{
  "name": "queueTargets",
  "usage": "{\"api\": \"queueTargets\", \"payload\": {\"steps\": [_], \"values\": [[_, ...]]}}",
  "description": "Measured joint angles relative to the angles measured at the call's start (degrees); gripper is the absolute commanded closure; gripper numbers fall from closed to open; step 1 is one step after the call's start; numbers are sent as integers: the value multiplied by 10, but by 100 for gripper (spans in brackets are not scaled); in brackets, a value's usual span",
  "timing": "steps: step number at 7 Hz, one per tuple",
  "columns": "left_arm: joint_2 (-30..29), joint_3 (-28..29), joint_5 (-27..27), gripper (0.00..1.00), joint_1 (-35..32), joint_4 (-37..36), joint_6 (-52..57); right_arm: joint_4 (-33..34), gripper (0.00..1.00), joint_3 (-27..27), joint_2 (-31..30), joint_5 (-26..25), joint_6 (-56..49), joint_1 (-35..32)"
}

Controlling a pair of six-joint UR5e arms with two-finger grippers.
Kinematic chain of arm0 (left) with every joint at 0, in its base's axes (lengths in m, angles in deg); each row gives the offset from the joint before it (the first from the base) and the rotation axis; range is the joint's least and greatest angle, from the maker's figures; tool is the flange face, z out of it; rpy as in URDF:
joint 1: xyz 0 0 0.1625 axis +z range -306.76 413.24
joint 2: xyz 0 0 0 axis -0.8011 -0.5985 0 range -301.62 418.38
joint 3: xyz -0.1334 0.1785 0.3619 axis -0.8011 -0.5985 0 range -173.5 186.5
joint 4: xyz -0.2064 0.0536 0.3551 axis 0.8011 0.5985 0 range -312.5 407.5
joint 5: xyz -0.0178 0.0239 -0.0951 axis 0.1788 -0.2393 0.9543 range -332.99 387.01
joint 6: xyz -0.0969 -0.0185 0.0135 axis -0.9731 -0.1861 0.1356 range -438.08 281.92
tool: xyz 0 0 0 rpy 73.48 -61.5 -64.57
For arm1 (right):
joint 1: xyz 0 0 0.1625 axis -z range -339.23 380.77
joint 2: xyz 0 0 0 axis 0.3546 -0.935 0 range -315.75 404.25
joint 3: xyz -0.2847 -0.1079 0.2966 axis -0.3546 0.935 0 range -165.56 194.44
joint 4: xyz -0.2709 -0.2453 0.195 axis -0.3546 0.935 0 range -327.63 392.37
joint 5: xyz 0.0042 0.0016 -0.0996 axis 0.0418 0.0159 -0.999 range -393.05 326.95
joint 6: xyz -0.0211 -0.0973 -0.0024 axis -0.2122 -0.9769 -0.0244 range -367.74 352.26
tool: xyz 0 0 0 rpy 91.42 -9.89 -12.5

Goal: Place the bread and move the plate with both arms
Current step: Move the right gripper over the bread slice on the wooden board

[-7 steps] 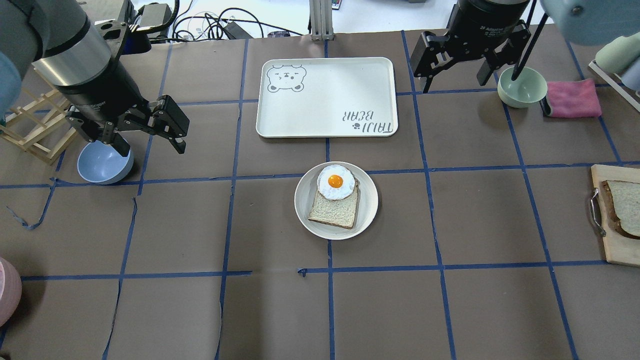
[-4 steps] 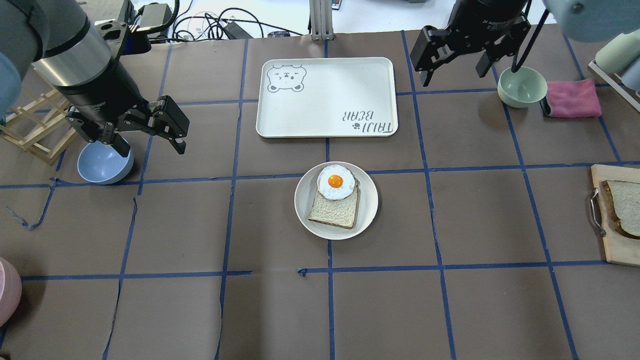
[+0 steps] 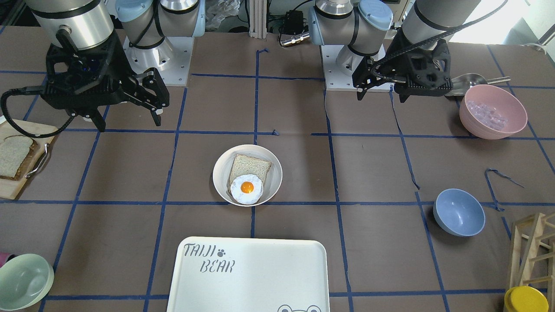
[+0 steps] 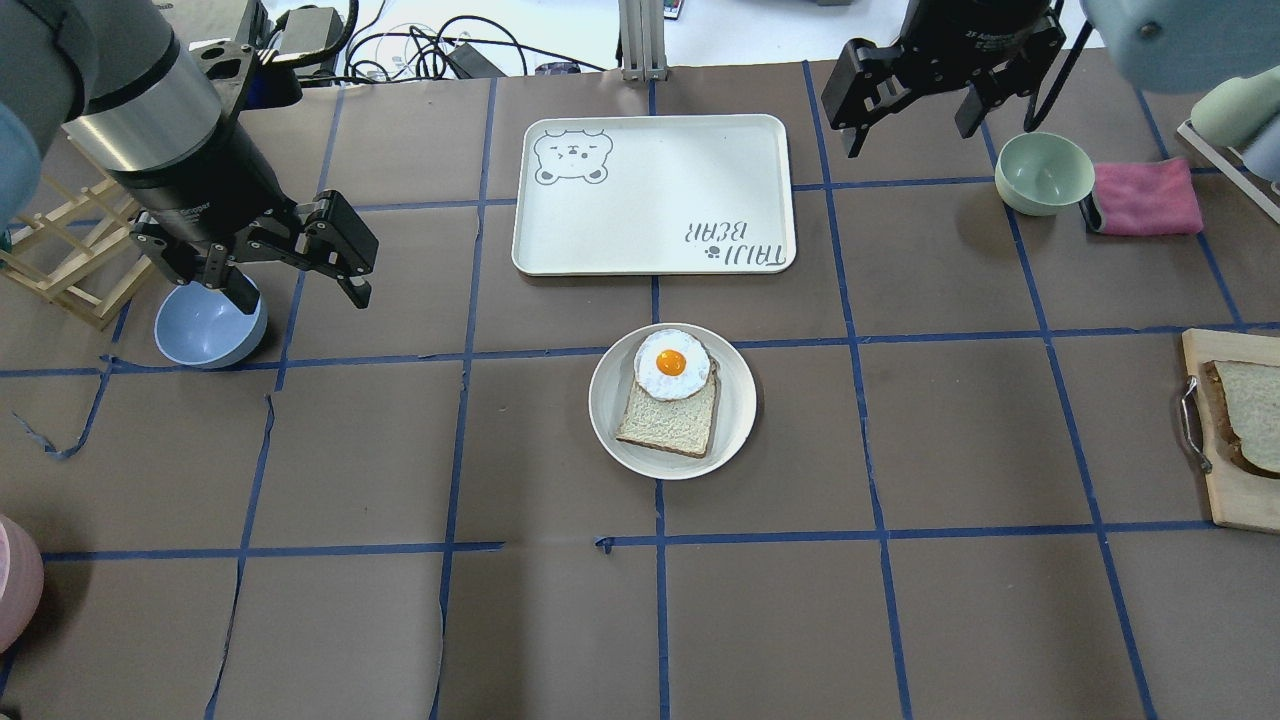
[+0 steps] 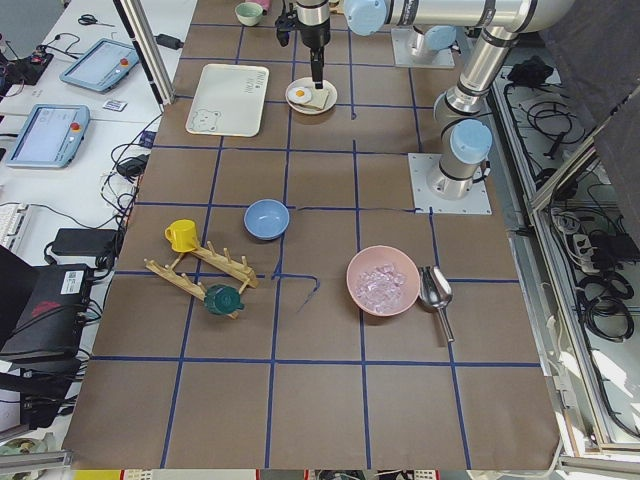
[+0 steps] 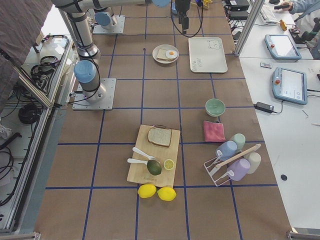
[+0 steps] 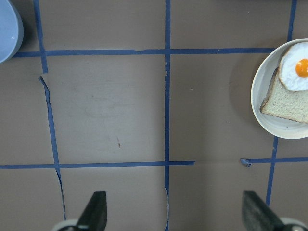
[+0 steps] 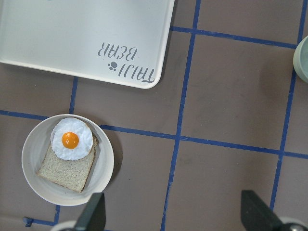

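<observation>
Dark-crusted bread (image 4: 1255, 405) lies flat, well apart from plate (image 4: 607, 400).

Bright, even lighting; soft shadows; sharp focus.

Bread (image 4: 1250, 400) — cut off by overhead right edge; tray (image 3: 260, 277) cropped at front view bottom.

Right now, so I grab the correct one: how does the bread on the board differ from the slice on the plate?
The bread has a dark brown crust; the plated slice a lighter tan one.
The bread lies bare on the wooden board; the plated slice sits in the plate with a fried egg over one end.
Both lie flat, roughly square.
</observation>
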Motion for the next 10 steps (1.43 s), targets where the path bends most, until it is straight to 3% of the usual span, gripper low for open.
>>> {"api": "queueTargets", "payload": {"steps": [2, 3, 4, 6, 7, 10], "values": [[0, 0, 0, 0, 0, -1, 0, -3, 0, -10, 3, -16, 4, 13], [0, 0, 0, 0, 0, -1, 0, -8, 0, -32, 2, -53, 3, 43], [0, 0, 0, 0, 0, -2, 0, -8, 6, -59, 1, -93, -2, 88], [0, -1, 0, 0, 0, -2, 0, 2, 6, -107, 5, -132, -50, 188], [1, -1, 0, 0, 0, -2, 0, 49, 6, -145, 10, -142, -83, 234], [1, -2, 0, 0, 0, -2, 0, 358, 5, -308, 53, -156, -236, 350]]}}
